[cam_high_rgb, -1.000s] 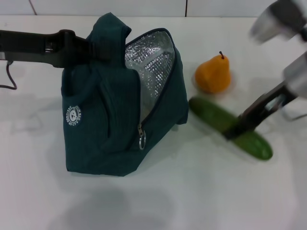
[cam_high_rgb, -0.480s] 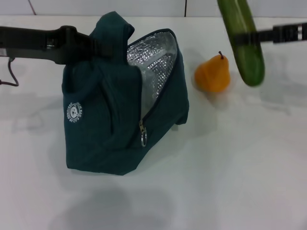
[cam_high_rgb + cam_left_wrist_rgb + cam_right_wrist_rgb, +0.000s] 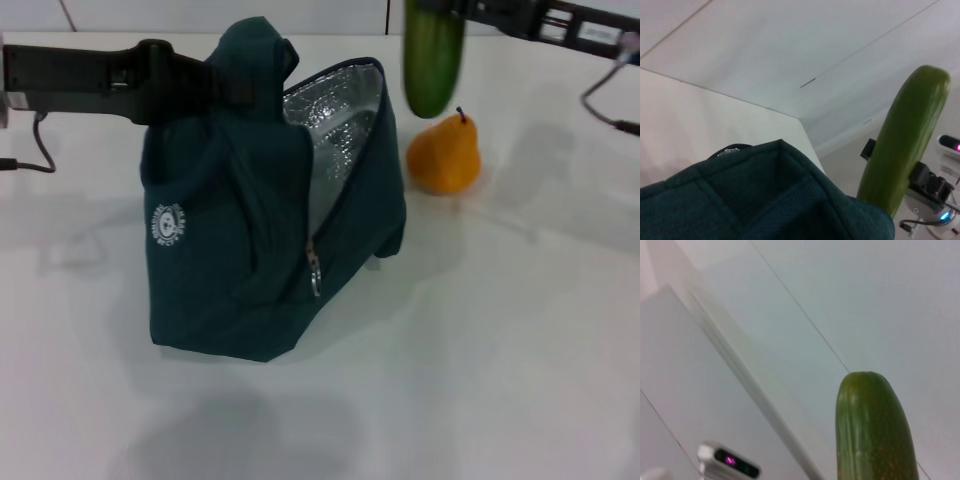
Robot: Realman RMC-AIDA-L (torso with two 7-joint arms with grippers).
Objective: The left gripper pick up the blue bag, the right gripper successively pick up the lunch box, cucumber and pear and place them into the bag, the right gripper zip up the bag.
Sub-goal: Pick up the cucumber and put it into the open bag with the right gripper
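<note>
Teal fabric of the blue bag (image 3: 240, 250) is pinched at its top by the left gripper (image 3: 215, 85), jaws closed on it, mouth open, foil lining showing. Right gripper (image 3: 462, 8) at far edge, jaws clamped on the cucumber (image 3: 433, 60), hanging upright above the pear (image 3: 444, 155) on the counter (image 3: 480, 350).

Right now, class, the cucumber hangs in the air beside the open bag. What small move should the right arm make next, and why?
Probably carry the cucumber a little toward the robot's left, over the bag's open foil-lined mouth, then lower it. The right gripper holds it upright above the pear, just beside the opening, while the left gripper holds the bag's top up.
</note>
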